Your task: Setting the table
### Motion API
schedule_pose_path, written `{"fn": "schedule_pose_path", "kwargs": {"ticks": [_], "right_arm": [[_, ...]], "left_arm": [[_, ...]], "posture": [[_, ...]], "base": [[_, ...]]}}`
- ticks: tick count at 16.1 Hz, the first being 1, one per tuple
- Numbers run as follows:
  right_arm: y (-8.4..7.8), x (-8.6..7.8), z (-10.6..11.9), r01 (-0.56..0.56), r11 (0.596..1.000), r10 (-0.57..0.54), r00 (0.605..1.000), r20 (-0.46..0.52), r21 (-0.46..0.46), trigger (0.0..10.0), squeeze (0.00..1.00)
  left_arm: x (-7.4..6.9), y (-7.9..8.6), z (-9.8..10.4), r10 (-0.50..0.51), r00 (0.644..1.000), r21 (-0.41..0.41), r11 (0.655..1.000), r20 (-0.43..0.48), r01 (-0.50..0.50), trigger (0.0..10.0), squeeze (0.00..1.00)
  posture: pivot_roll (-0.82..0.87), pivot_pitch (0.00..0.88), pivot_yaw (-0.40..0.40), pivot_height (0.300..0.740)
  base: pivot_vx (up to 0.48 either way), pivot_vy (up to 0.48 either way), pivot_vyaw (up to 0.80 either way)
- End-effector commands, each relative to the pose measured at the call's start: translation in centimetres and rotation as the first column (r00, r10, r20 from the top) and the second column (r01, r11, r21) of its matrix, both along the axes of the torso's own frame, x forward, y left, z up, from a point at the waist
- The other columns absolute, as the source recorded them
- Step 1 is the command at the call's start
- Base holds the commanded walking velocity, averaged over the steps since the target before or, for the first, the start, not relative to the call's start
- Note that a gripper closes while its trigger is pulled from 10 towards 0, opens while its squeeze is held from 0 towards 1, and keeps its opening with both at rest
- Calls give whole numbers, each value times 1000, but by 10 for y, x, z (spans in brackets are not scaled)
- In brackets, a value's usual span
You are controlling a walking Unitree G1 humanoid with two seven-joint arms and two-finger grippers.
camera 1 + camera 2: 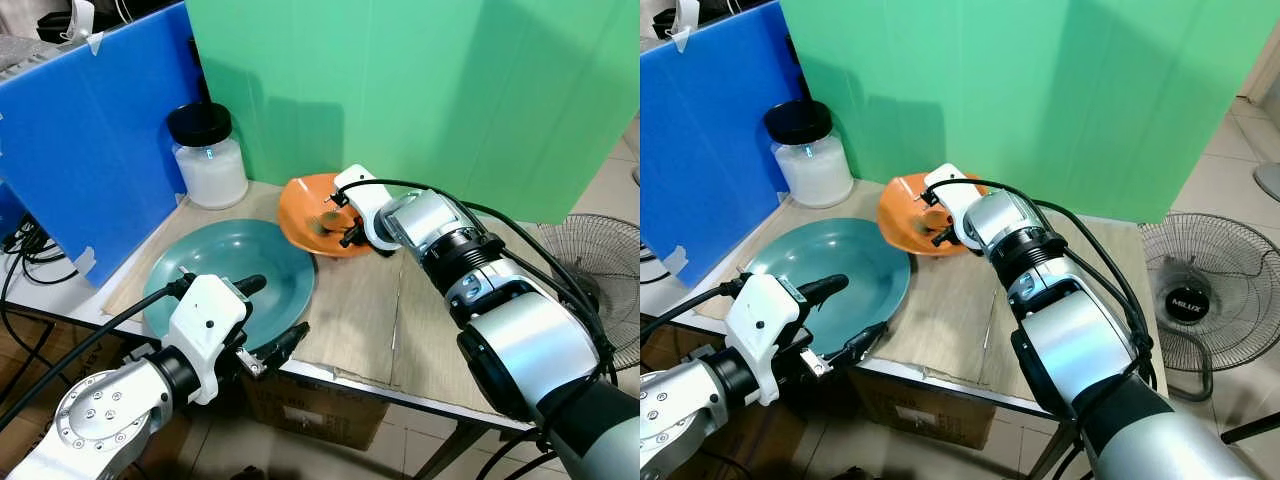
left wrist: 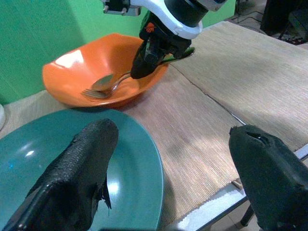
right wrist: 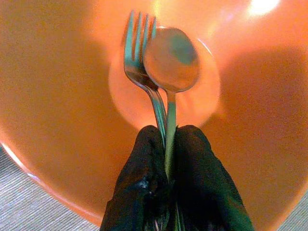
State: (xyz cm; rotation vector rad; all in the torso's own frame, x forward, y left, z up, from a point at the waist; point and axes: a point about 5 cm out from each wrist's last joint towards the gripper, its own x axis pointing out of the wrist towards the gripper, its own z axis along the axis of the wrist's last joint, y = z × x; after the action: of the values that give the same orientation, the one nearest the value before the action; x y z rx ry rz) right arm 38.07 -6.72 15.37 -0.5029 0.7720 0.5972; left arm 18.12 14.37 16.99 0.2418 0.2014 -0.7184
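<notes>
Silver fork (image 3: 139, 53) and spoon (image 3: 172, 58), pinched together

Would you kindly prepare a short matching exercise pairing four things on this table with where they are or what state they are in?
Things:
1. fork and spoon
2. teal plate
3. jar
4. left gripper

Places or states:
A. open, at the table's near edge
B. pinched by the right gripper over the orange bowl
C. by the blue board, black lid on
D. flat beside the orange bowl

Pairs: 1-B, 2-D, 3-C, 4-A
</notes>
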Motion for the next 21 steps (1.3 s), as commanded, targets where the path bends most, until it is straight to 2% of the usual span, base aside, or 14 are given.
{"fn": "schedule_pose_path", "kwargs": {"ticks": [1,7,8,9,10,12,13,14,16,21], "right_arm": [[-1,0,0,1,1000,-1,1000,-4,-8,0,0],[-1,2,6,-12,1000,12,999,31,1,0,0],[1,2,7,-27,1000,26,999,44,8,1922,0],[2,2,7,-39,999,39,998,55,5,6196,0],[4,2,7,-52,999,52,996,69,6,10000,0],[7,3,7,-66,998,64,994,93,18,10000,0],[7,3,8,-67,998,64,993,99,20,10000,478],[7,3,8,-67,998,64,993,102,20,10000,733],[7,3,9,-67,998,64,992,105,23,10000,871],[8,4,9,-70,997,66,992,110,31,10000,922]], "left_arm": [[1,0,0,-13,1000,7,1000,0,13,10000,0],[1,0,0,-13,1000,8,1000,5,13,10000,0],[1,0,0,-13,1000,8,1000,6,13,10000,0],[1,0,0,-14,1000,8,1000,6,14,10000,0],[1,0,0,-15,1000,9,1000,7,15,10000,0],[3,0,0,-14,1000,10,1000,9,14,10000,0],[3,0,0,-14,1000,10,1000,10,14,10000,0],[2,0,0,-14,1000,9,1000,10,14,10000,0],[2,0,0,-13,1000,11,1000,10,13,10000,0],[3,0,0,-13,1000,12,1000,14,13,10000,0]], "posture": [[10,0,43,740],[9,0,44,740],[9,0,44,740],[9,0,44,740],[9,0,44,740],[8,0,45,740],[8,0,45,740],[8,0,45,740],[8,0,44,740],[9,0,44,740]], "base": [[0,0,0],[0,0,0],[0,0,0],[0,0,0],[0,0,0],[0,0,0],[0,0,0],[0,0,0],[0,0,0],[0,0,0]]}}
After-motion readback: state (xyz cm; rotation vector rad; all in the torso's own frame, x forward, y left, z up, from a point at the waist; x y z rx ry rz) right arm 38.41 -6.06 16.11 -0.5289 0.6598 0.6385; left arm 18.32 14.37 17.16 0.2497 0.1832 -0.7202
